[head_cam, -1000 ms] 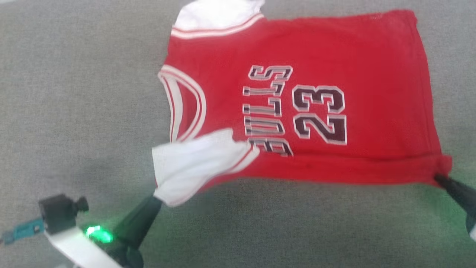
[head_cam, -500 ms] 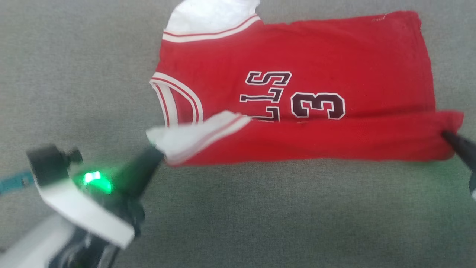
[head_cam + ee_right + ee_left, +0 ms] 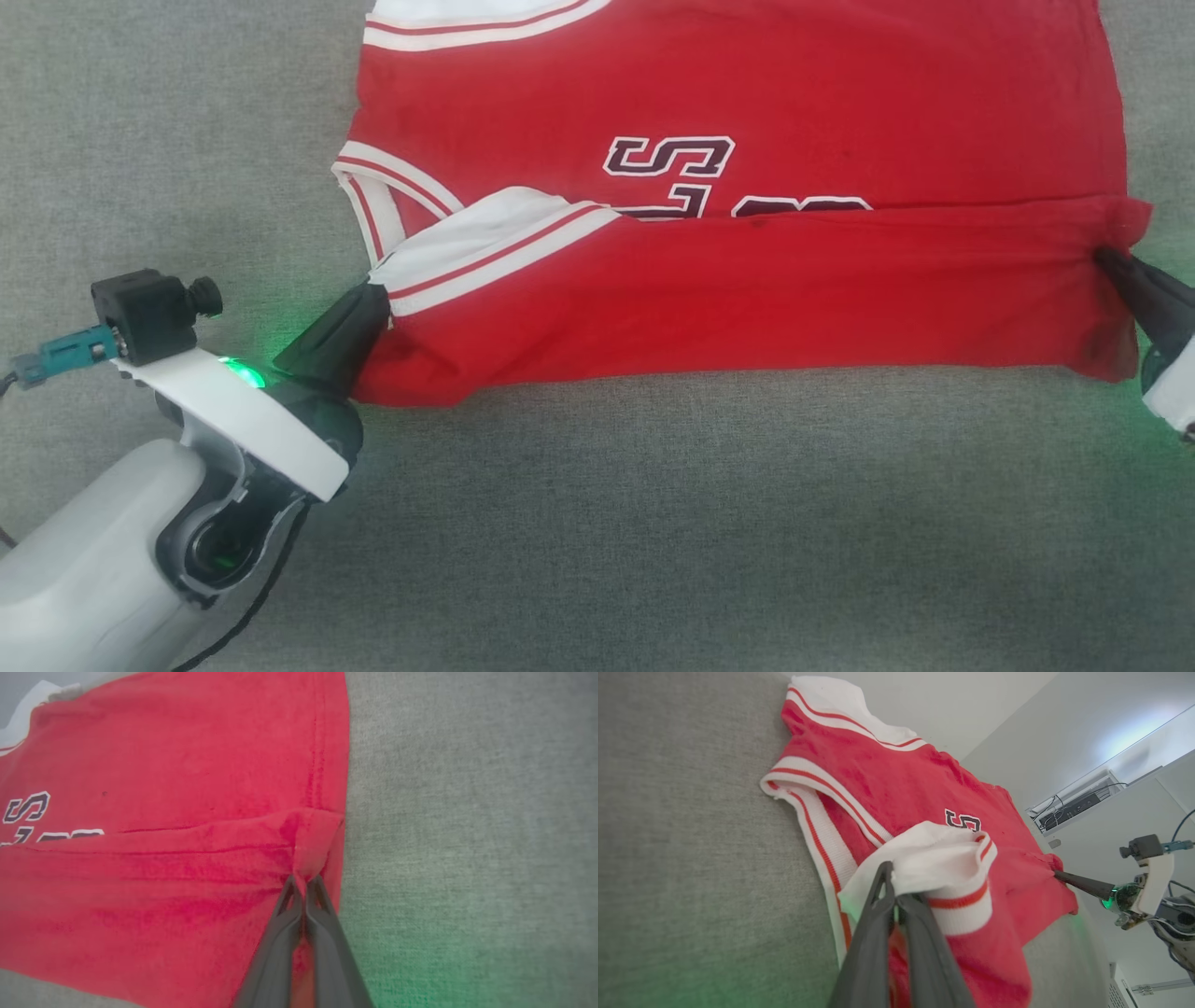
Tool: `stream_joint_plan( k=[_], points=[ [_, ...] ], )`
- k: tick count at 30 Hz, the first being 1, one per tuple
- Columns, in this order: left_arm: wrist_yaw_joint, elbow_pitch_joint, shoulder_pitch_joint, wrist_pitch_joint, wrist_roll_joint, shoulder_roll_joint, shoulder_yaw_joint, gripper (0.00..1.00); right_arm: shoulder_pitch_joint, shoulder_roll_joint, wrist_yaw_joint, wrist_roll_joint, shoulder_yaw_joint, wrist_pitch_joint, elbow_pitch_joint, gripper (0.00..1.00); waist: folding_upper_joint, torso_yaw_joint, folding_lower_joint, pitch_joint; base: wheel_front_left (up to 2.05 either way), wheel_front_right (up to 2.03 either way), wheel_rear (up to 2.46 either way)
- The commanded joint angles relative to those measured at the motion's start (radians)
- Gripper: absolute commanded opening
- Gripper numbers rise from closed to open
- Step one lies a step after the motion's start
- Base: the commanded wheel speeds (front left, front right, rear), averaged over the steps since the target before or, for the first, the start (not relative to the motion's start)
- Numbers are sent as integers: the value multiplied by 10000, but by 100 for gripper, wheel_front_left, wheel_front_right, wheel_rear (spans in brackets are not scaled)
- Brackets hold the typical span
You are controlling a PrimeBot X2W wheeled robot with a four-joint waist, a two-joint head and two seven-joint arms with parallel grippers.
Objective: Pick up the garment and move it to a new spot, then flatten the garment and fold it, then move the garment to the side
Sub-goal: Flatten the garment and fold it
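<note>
The garment (image 3: 747, 112), a red jersey with white sleeves and striped trim, lies on the grey surface with its near long edge lifted and carried over the lettering. Only an S and the tops of other characters show. My left gripper (image 3: 373, 297) is shut on the garment's near white sleeve (image 3: 943, 858) at the left end of the fold. My right gripper (image 3: 1106, 257) is shut on the red hem corner (image 3: 308, 858) at the right end. The folded band (image 3: 747, 289) stretches taut between the two grippers. The far sleeve (image 3: 840, 700) rests flat at the top.
Grey fabric surface (image 3: 653, 523) spreads in front of and to the left of the garment. In the left wrist view, a white wall (image 3: 1064, 728) and a shelf with dark equipment (image 3: 1073, 805) stand beyond the surface's far edge.
Both grippers have carried the near edge further away from me over the shirt, now hiding the 23 and most letters. The head view has shifted too, so the garment sits higher.
</note>
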Motion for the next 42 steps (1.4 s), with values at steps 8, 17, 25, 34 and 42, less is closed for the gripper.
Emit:
stream_joint_plan(
  k=[8, 17, 25, 34, 42],
  points=[
    [22, 1130, -499, -115, 475, 41, -364, 100, -123, -190, -2, -292, 649, -876, 408, 53, 0, 16, 0, -200, 0, 0, 0],
    [12, 1296, -1746, 920, 1503, 1420, -1217, 100, -34, -548, -2, -662, 1048, -1761, 527, 100, 0, 159, 0, -1069, 0, 0, 0],
    [213, -161, -2341, 5198, -295, 2318, -1857, 100, 1, -709, -2, -630, 1112, -1923, 376, 100, 0, 140, 0, -1312, 0, 0, 0],
    [488, -17, -2113, 7119, -1870, 2075, -2210, 100, -343, -708, -2, -521, 1302, -1935, 161, 100, 0, -305, 0, -924, 0, 0, 0],
    [346, 1447, -2183, 8273, -2556, 1332, -2583, 61, -594, -699, -2, -541, 1255, -1903, 95, 100, 0, -629, 0, -612, 0, 0, 0]
  ],
)
